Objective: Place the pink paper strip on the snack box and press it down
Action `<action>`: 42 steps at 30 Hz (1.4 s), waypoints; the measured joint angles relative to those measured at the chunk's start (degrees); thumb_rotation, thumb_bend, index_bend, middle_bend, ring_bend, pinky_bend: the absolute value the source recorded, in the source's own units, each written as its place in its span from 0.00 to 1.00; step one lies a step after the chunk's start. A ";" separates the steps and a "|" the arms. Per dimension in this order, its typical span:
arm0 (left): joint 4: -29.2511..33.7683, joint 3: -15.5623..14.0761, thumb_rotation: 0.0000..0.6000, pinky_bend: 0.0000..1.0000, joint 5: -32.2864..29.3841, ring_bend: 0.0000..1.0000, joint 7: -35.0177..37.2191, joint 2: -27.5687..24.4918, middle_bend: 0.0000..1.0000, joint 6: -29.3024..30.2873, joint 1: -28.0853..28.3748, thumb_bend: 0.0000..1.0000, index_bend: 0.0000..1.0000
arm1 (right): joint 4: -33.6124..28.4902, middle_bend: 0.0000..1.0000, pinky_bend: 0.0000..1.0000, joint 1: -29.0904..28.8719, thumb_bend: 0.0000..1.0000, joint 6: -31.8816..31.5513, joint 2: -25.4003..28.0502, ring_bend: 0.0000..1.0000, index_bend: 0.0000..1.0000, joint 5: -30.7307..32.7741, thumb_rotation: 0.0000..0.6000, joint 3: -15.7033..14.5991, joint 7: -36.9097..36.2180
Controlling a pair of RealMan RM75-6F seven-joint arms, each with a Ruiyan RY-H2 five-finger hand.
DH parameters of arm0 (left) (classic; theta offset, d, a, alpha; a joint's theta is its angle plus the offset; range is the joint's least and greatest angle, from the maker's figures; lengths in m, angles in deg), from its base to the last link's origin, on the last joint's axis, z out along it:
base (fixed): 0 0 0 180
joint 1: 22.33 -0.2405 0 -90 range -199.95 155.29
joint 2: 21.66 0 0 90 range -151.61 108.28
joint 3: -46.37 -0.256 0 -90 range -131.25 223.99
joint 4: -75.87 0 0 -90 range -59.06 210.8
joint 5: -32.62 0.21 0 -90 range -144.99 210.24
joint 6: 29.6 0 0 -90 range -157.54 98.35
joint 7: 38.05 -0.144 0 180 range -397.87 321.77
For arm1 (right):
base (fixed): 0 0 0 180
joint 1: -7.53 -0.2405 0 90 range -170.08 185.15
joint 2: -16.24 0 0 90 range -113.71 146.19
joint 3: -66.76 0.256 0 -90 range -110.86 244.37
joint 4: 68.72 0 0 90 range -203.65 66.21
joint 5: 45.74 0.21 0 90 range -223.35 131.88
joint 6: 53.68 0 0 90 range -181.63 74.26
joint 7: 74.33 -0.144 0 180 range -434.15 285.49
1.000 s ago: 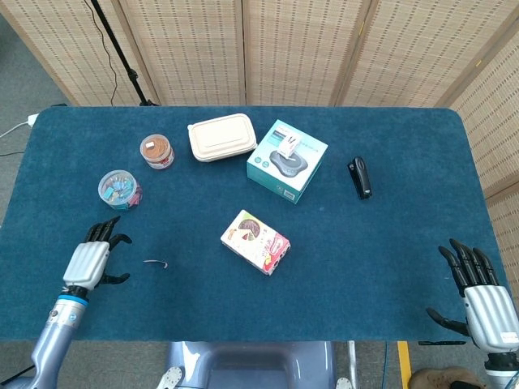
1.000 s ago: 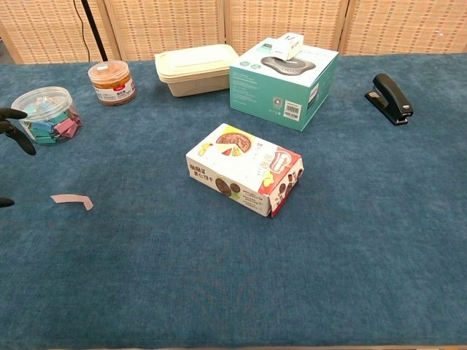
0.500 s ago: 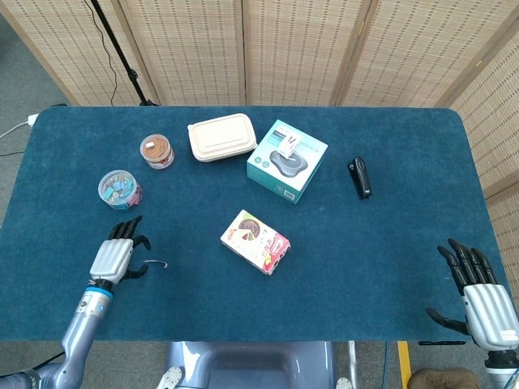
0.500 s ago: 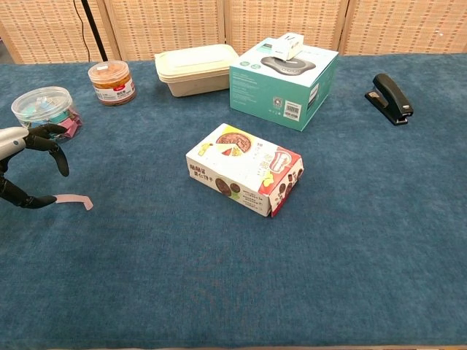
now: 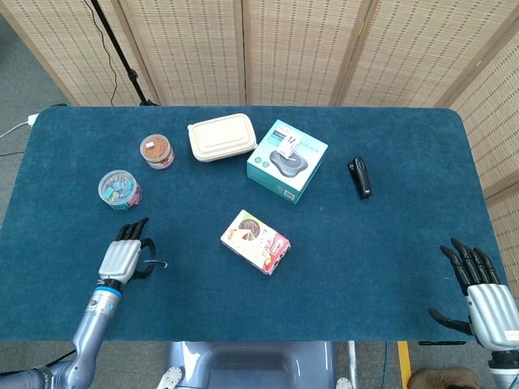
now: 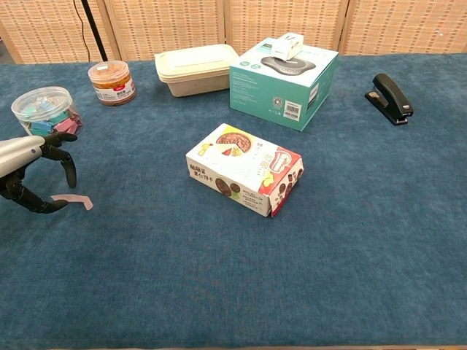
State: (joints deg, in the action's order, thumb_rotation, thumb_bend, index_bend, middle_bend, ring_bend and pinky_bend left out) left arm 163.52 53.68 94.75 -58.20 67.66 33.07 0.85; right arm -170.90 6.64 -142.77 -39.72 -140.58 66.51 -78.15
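Two hands were in view. The left hand hovered over the near left part of the blue table, its fingers curled downward and spread apart, gripping nothing. The pink paper strip stood on its edge on the cloth directly beneath and just right of that hand, its thumb tip at the strip's left end; whether it touched the strip could not be determined. The snack box sat near the table's centre, well apart from the strip, to its right. The right hand was at the near right edge, fingers spread, holding nothing. A clear tub of clips stood just behind the left hand.
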 measured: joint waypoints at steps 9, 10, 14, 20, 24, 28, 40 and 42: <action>-0.46 0.02 1.00 0.00 -1.95 0.00 -1.14 0.70 0.00 0.11 0.55 0.32 0.56 | 0.04 0.00 0.00 -0.09 0.00 0.15 0.13 0.00 0.00 -0.25 1.00 -0.16 -0.41; -0.48 0.01 1.00 0.00 -2.23 0.00 -1.42 0.78 0.00 0.16 0.62 0.32 0.56 | 0.04 0.00 0.00 -0.10 0.00 0.18 0.13 0.00 0.00 -0.27 1.00 -0.19 -0.42; -0.38 -0.02 1.00 0.00 -3.13 0.00 -2.16 1.02 0.00 0.36 0.81 0.34 0.57 | 0.02 0.00 0.00 -0.16 0.00 0.39 0.17 0.00 0.00 -0.14 1.00 -0.22 -0.40; -0.49 0.01 1.00 0.00 -4.02 0.00 -2.74 1.41 0.00 0.54 1.17 0.36 0.58 | 0.03 0.00 0.00 -0.17 0.00 0.38 0.19 0.00 0.00 -0.15 1.00 -0.22 -0.51; -0.61 0.07 1.00 0.00 -4.62 0.00 -3.27 1.70 0.00 0.34 1.60 0.37 0.60 | 0.01 0.00 0.00 -0.23 0.00 0.47 0.19 0.00 0.00 -0.18 1.00 -0.25 -0.50; -0.60 0.13 1.00 0.00 -4.96 0.00 -3.75 1.90 0.00 0.56 1.93 0.38 0.61 | 0.04 0.00 0.00 -0.20 0.00 0.34 0.20 0.00 0.00 -0.24 1.00 -0.26 -0.75; -0.88 0.02 1.00 0.00 -5.14 0.00 -4.65 2.07 0.00 1.59 2.33 0.39 0.63 | 0.06 0.00 0.00 -0.19 0.00 0.29 0.27 0.00 0.00 -0.36 1.00 -0.35 -0.93; -0.66 0.01 1.00 0.00 -4.78 0.00 -4.91 1.83 0.00 1.80 2.45 0.39 0.63 | 0.05 0.00 0.00 -0.19 0.00 0.28 0.30 0.00 0.00 -0.34 1.00 -0.34 -1.02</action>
State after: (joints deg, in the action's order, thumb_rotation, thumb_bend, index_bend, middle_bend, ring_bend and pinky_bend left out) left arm 162.85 53.69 89.97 -63.11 69.49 34.87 3.30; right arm -170.85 6.45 -142.48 -39.43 -140.92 66.17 -79.17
